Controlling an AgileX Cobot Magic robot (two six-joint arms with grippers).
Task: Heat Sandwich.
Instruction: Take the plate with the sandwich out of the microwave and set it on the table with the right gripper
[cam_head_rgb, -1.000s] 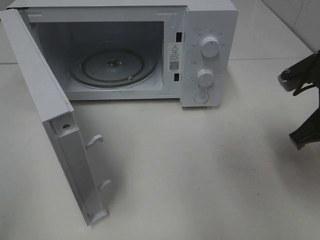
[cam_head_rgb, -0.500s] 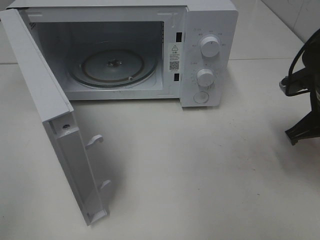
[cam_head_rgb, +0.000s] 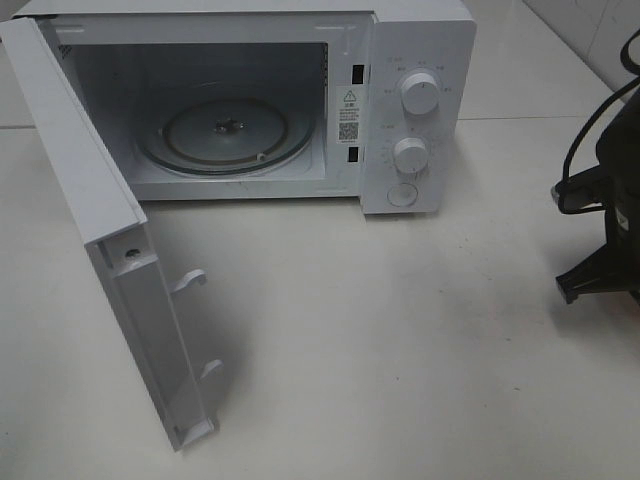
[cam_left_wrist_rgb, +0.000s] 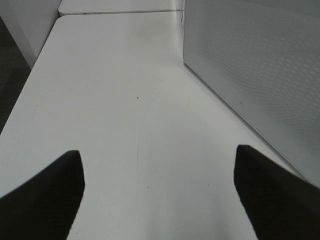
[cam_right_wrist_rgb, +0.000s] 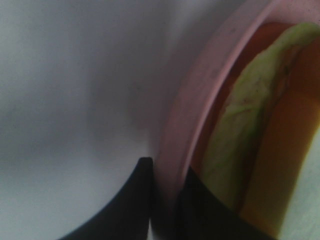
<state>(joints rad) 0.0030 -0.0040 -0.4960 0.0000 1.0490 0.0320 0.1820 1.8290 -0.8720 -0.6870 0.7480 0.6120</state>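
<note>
**Microwave open, plate rim pinched at the right edge**

The table (cam_head_rgb: 400, 330) is a plain off-white top, smooth, with faint scuffs and a seam line running across the upper part of the high view. At the upper right of that view a strip of pale tiled wall shows. In the left wrist view the table edge drops to a dark floor at the left of the frame.

One microwave (cam_head_rgb: 415, 100) sits at the upper centre of the high view, white, with two round dials on its panel, one above the other, and a round button below them. Its one door (cam_head_rgb: 110, 250) stands swung wide open toward the lower left, two latch hooks sticking out of its edge. Inside lies one glass turntable (cam_head_rgb: 225, 135), bare.

The right arm (cam_head_rgb: 610, 220) enters at the right edge of the high view, black, with a looping cable.

The left gripper (cam_left_wrist_rgb: 157, 192) hangs over bare table beside the microwave's open door, its two dark fingers spread wide with nothing between them.

The right gripper (cam_right_wrist_rgb: 165, 197) has its jaws closed on the rim of one pink plate (cam_right_wrist_rgb: 200, 100). The sandwich (cam_right_wrist_rgb: 250, 135) lies on that plate, just beside the fingers, at the right of the right wrist view: green filling and a tan crust edge, blurred at close range.
</note>
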